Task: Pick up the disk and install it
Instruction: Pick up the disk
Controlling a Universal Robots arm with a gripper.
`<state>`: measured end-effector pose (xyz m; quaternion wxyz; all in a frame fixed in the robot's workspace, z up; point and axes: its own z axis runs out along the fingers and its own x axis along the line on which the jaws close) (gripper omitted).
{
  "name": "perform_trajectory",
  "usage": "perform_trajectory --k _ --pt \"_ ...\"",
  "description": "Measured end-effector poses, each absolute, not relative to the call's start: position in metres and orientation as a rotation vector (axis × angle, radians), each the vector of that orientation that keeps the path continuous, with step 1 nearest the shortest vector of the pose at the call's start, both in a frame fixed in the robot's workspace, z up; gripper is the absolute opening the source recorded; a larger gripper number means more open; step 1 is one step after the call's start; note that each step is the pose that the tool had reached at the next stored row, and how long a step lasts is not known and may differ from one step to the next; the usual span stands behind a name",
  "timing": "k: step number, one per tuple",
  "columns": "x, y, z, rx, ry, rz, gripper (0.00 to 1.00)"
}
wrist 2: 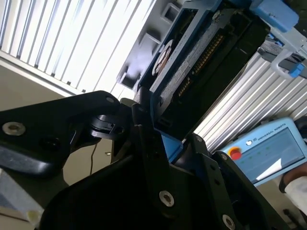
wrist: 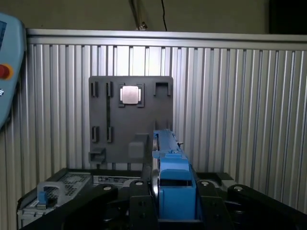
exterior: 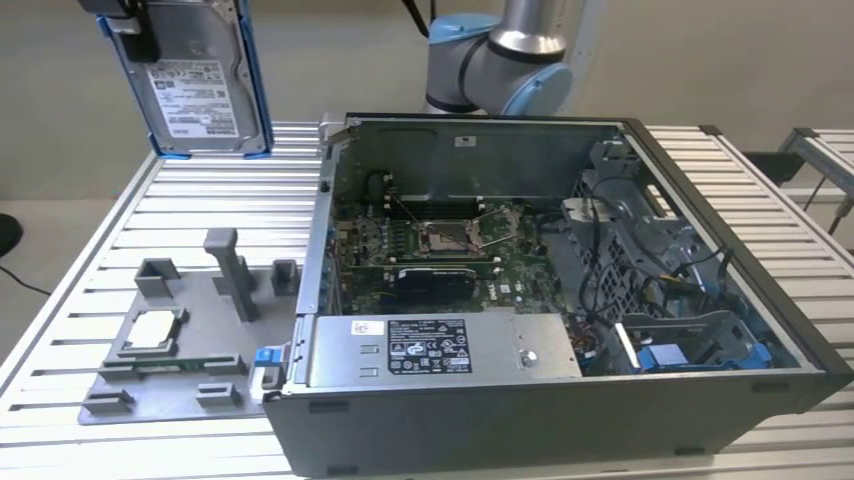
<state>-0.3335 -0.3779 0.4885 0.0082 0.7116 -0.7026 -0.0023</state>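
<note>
Hanging upright in the air at the exterior view's far left, the disk [exterior: 200, 85] is showing its white label and its blue bracket above the far left part of the slatted metal table [exterior: 200, 205]. The black gripper [exterior: 134, 30] is pinching it by its upper end. In the first wrist view the gripper [wrist: 172, 203] is closing on the disk [wrist: 170, 175] from both sides, one finger [wrist: 139, 191] pressing against each flat face of the blue frame. In the second wrist view the disk [wrist 2: 201, 52] is sticking out beyond the gripper [wrist 2: 170, 143], with its row of connector pins facing the camera.

Below and to the exterior view's right, an open computer case [exterior: 747, 330] is lying on the table, exposing a green motherboard [exterior: 400, 260] and a silver box with a black label [exterior: 427, 345] along its near side. A blue drive bay [exterior: 681, 355] is sitting in the near right corner of the case. On the near left, just beside the case, a grey fixture tray [exterior: 187, 310] is carrying a small square silver chip [exterior: 150, 328]. The robot arm [exterior: 514, 60] is rising behind the far wall of the case. A light blue teach pendant [wrist 2: 268, 148] is showing in the second wrist view.
</note>
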Motion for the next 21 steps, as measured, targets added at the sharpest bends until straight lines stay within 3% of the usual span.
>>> perform_trajectory --k 21 --pt "-0.262 -0.378 0.489 2.224 -2.196 -0.007 0.0"
